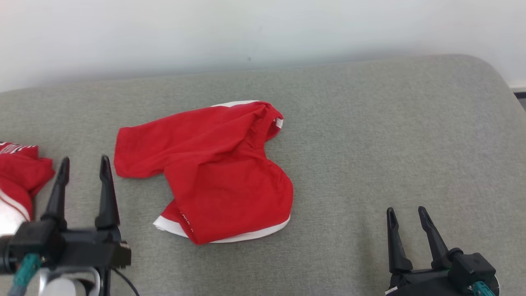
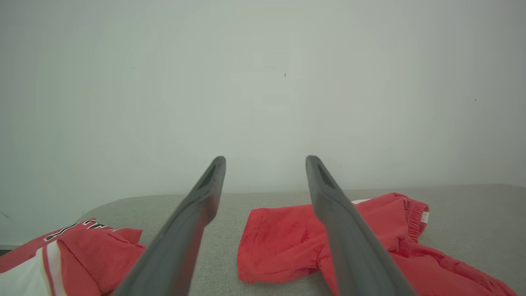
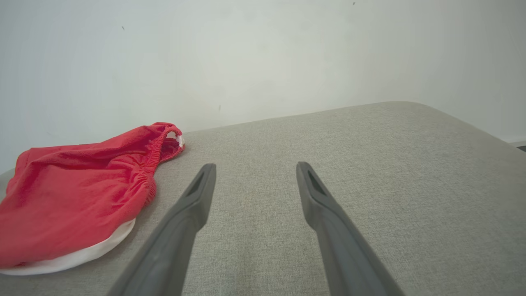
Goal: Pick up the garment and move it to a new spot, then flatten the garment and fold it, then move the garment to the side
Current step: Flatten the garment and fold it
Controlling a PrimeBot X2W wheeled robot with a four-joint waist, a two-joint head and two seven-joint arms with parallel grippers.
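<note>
A red garment (image 1: 209,172) lies crumpled on a grey padded surface (image 1: 370,123), a little left of the middle and about halfway between the near edge and the far edge. It looks like a pair of shorts. A gathered waistband with a small white tag sits at its far right corner, one leg stretches out flat to the left, and the bulk is folded over towards the near side. White trim shows along its near hem and again at the far edge by the waistband. The left gripper (image 1: 84,158) hangs at the near left, just to the left of the garment's outstretched leg and apart from it. Its two dark fingers are spread wide with nothing between them. In the left wrist view these fingers point over the surface towards a pale wall (image 1: 246,33), and the right finger crosses in front of the red cloth without gripping it. The right gripper (image 1: 406,209) is at the near right, well apart from the garment, over bare grey fabric. Its jaws are also wide and empty. In the right wrist view the garment lies to the left of the fingers, with its waistband towards the wall. A second red garment (image 1: 18,172) with white stripes and dark lettering is bunched at the far left edge of the surface, beside the left gripper and well apart from the first.
</note>
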